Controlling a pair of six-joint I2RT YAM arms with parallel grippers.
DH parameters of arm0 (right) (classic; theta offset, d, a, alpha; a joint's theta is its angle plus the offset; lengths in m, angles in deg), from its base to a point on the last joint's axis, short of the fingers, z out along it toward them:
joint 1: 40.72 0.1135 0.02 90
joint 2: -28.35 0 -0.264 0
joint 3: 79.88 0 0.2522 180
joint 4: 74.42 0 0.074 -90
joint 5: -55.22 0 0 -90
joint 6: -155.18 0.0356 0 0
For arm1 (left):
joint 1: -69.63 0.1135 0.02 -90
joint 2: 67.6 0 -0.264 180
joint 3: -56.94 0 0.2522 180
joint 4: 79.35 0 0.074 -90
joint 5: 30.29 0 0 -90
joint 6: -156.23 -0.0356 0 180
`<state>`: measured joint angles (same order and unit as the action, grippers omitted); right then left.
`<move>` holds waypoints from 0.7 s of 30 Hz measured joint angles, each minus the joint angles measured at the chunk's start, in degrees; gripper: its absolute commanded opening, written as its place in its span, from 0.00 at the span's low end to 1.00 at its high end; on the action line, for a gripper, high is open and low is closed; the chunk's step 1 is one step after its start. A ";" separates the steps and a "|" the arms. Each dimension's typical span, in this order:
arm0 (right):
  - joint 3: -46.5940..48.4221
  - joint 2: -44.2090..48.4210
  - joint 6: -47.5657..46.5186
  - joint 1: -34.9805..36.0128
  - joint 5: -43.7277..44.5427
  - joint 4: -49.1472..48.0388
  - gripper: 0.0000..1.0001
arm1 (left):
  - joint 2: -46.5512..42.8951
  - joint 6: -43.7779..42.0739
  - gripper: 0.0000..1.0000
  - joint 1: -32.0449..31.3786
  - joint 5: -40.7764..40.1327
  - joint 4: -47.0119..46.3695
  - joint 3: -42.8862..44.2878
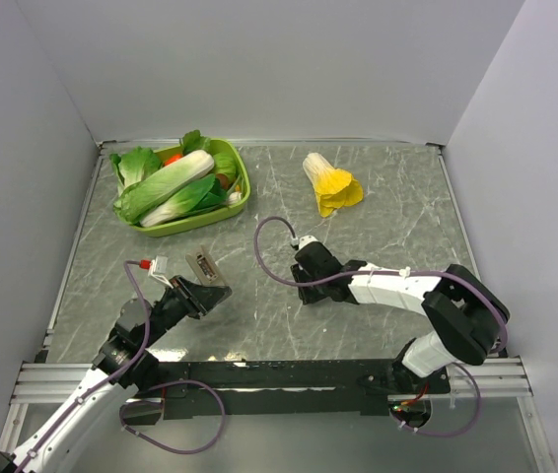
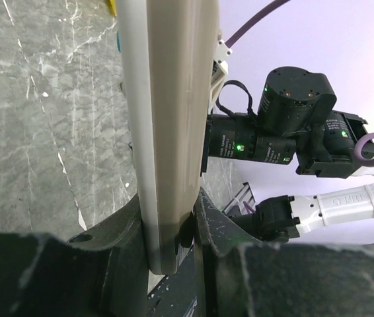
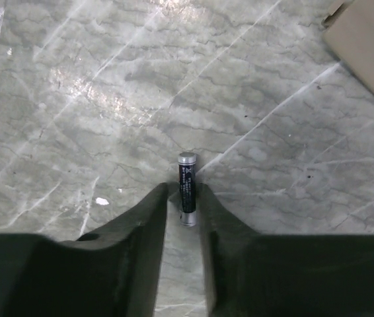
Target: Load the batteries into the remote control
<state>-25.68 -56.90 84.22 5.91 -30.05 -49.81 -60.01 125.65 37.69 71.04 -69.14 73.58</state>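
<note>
Clamps the slim grey-beige plastic remote control (image 2: 167,119) by its lower end in the left gripper (image 2: 170,221), jaws pressed tight on its front and back faces, with a narrow long edge towards the wrist camera. At lower left of the top view, holds it tilted and apparently raised off the grey marbled table (image 1: 378,207), probably to offer the battery bay to the other arm. That bay is visibly open. Right of centre in the top view, reaches low with the right gripper (image 3: 182,201). In its wrist view, straddles one small black cylindrical battery (image 3: 187,181) with a silver cap, set lengthwise between the fingertips and seemingly resting on the stone, cap pointing up the frame. Shows a thin sliver of gap along the battery's left side, so cannot tell whether pinched or merely flanked. Likely lined up this way to take the cell across its width and leave both ends free for seating. No second battery to be found. Well apart, along the top of the overhead view: a green plastic basket (image 1: 244,193) of toy greens (image 1: 166,187) and a yellow-and-white toy cabbage (image 1: 331,184), no part of this job.
</note>
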 measured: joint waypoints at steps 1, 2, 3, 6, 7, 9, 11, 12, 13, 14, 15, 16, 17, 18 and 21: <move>-0.24 0.26 0.37 0.11 -0.07 -0.13 0.42 | -0.07 0.00 0.01 0.00 0.00 0.00 0.00; -0.42 0.48 0.63 0.20 -0.07 -0.13 0.43 | -0.15 0.00 0.01 0.00 0.00 0.04 0.00; -0.55 0.79 0.81 0.44 -0.09 0.04 0.43 | -0.26 0.00 0.01 0.00 0.00 0.07 0.00; -1.27 1.90 1.33 0.72 -0.20 1.05 0.43 | -0.35 0.00 0.01 0.00 0.00 0.07 0.00; -1.62 2.34 1.55 0.83 -0.28 1.40 0.43 | -0.35 0.02 0.01 0.00 0.02 0.09 0.00; -2.23 3.10 1.97 1.05 -0.37 1.86 0.43 | -0.35 0.00 0.01 0.00 0.02 0.09 0.00; -2.78 3.82 2.38 1.25 -0.90 2.14 0.43 | -0.35 0.02 0.01 0.00 0.02 0.07 0.00; -2.97 3.98 2.40 1.31 -1.07 2.08 0.43 | -0.35 0.02 0.01 0.00 0.02 0.07 0.00; -3.15 4.13 2.49 1.51 -1.14 2.05 0.43 | -0.35 0.02 0.01 0.00 0.02 0.07 0.00; -3.21 4.20 2.49 1.77 -1.16 2.01 0.43 | -0.33 0.02 0.01 0.00 0.02 0.07 0.00; -3.23 4.22 2.49 1.95 -1.18 1.99 0.43 | -0.33 0.02 0.01 0.00 0.02 0.07 0.00; -3.23 4.22 2.47 2.16 -1.29 1.95 0.43 | -0.33 0.02 0.01 0.00 0.02 0.04 0.00; -3.23 4.22 2.45 2.32 -1.36 1.92 0.43 | -0.31 0.02 0.01 0.00 0.02 0.02 0.00; -3.23 4.22 2.40 2.49 -1.40 1.88 0.43 | -0.24 0.02 0.01 0.00 0.04 -0.02 0.00; -3.21 4.09 2.32 2.99 -1.73 1.70 0.43 | -0.22 0.00 0.01 0.00 0.07 -0.02 0.00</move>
<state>-28.89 -52.82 86.54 8.91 -31.78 -48.11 -60.23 125.65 37.69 71.11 -69.17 73.58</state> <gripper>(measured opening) 0.431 0.290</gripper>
